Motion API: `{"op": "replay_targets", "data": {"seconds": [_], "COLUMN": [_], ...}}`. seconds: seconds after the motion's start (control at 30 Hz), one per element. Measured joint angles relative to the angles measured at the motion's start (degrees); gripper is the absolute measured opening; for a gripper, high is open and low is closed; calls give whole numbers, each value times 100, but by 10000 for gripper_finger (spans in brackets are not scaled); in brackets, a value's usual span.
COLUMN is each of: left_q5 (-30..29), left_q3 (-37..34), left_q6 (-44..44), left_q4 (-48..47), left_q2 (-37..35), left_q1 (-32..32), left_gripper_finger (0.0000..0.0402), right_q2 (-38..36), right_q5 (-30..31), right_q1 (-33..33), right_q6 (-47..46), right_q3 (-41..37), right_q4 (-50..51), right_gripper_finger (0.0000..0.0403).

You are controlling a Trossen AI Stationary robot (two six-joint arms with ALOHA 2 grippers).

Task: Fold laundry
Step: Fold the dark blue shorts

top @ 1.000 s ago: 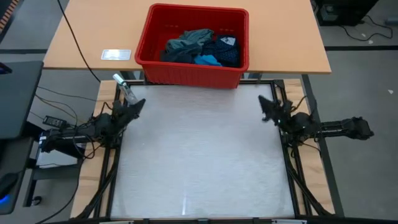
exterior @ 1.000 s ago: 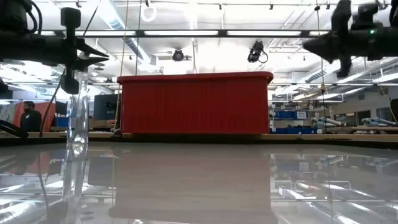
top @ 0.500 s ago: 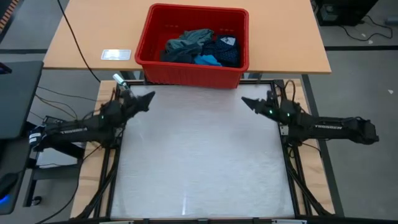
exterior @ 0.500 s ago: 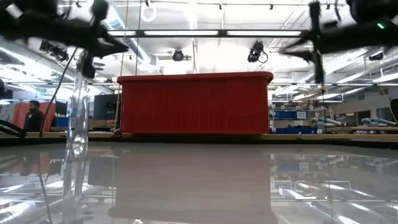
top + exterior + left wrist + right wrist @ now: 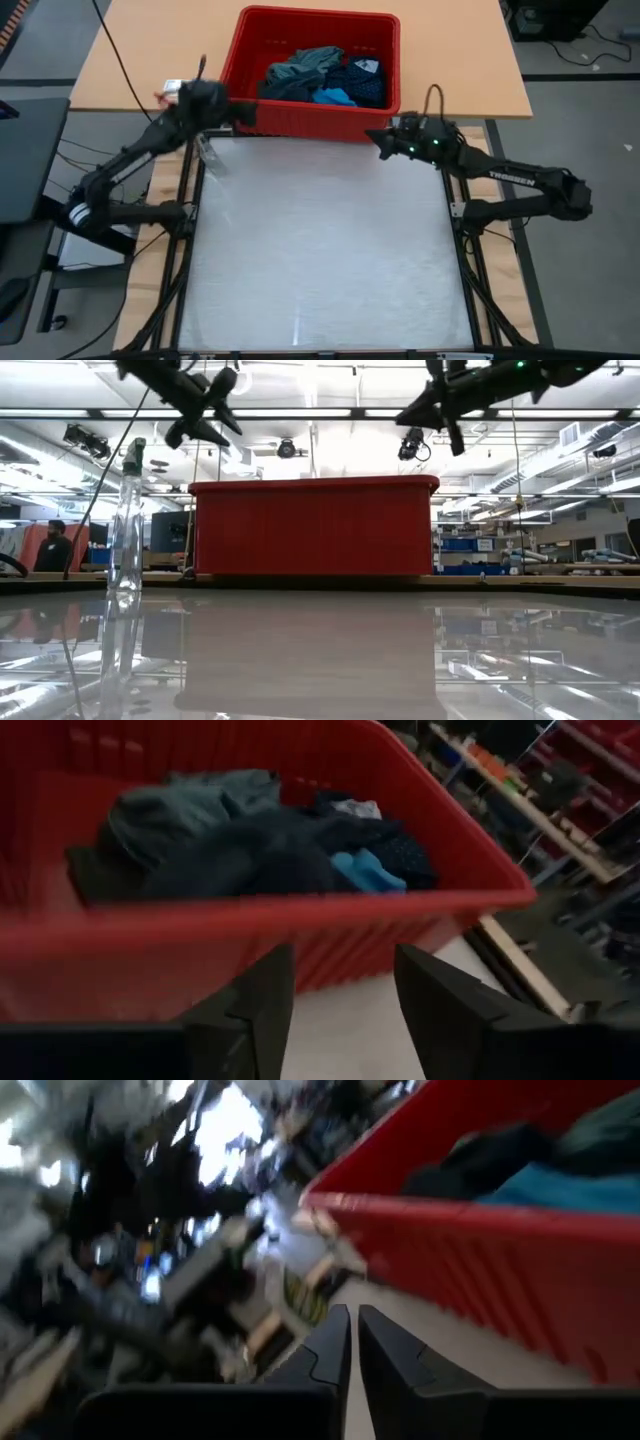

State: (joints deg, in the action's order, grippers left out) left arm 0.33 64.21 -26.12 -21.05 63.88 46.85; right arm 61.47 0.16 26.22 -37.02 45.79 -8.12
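Left gripper [image 5: 335, 1010]: raised above the table surface at the near left corner of the red bin [image 5: 300, 112]; fingers [image 5: 440, 1010] parted with a clear gap, nothing between them; aimed over the bin's near wall toward the clothes.
Right gripper [image 5: 350, 1342]: raised near the bin's near right corner, just outside its wall; fingers [image 5: 325, 1350] almost together with only a thin slit between, nothing held.
Left arm: reaches from the table's left edge diagonally toward the bin; seen high against the ceiling in the low view [image 5: 195, 400].
Right arm: reaches from the table's right edge toward the bin; also high in the low view [image 5: 450, 395].
Laundry: all inside the red bin, none on the white work surface.
Grey-green shirt [image 5: 310, 65]: bunched at the top of the heap, toward the bin's left and middle.
Bright blue small one [image 5: 334, 96]: lies at the near side of the heap, partly covered by darker cloth.
Navy dotted piece [image 5: 368, 85]: on the heap's right side, a small pale tag showing on it.
Large charcoal-grey one [image 5: 240, 855]: spread low across the middle of the heap, under the grey-green shirt.
Work surface [image 5: 320, 260]: white sheet in front of the bin, bare of garments.
Clear bottle [image 5: 125, 550]: upright at the far left corner of the work surface, close under the left arm.
Wooden table [image 5: 130, 60]: carries the bin and a small white card [image 5: 175, 88].
Background: person [image 5: 48, 545] far off at the left in the low view.
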Motion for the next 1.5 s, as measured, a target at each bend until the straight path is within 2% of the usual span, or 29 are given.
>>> {"op": "replay_targets", "data": {"seconds": [0.1,0.23,0.43,0.53,0.7,0.83,0.97,1.17,1.37,1.5], "left_q5": [370,836,944,947,943,1016,1043,1240,1234,1255], "left_q3": [688,1468,2536,3140,4130,4758,5131,5177,5177,5183], "left_q6": [388,680,1123,1383,1906,2617,3415,4191,4101,3921], "left_q4": [-148,-341,-755,-965,-1283,-1678,-2081,-2199,-2368,-2378], "left_q2": [725,1678,2922,3486,4390,5025,5329,5300,5314,5451], "left_q1": [338,652,888,968,1000,972,895,728,686,719], "left_gripper_finger": [179,179,179,188,219,228,228,228,226,194], "right_q2": [251,427,438,416,416,418,416,416,416,416], "right_q5": [-236,-232,-147,-124,-118,-165,-331,-532,-535,-580], "right_q1": [17,23,181,352,762,1083,1268,1368,1377,1396], "right_q6": [112,156,170,258,81,-65,-69,-72,-93,-89], "right_q3": [221,312,312,314,314,314,314,314,314,314], "right_q4": [198,202,198,73,111,213,136,89,89,89], "right_gripper_finger": [38,39,52,87,171,221,237,235,234,234]}}
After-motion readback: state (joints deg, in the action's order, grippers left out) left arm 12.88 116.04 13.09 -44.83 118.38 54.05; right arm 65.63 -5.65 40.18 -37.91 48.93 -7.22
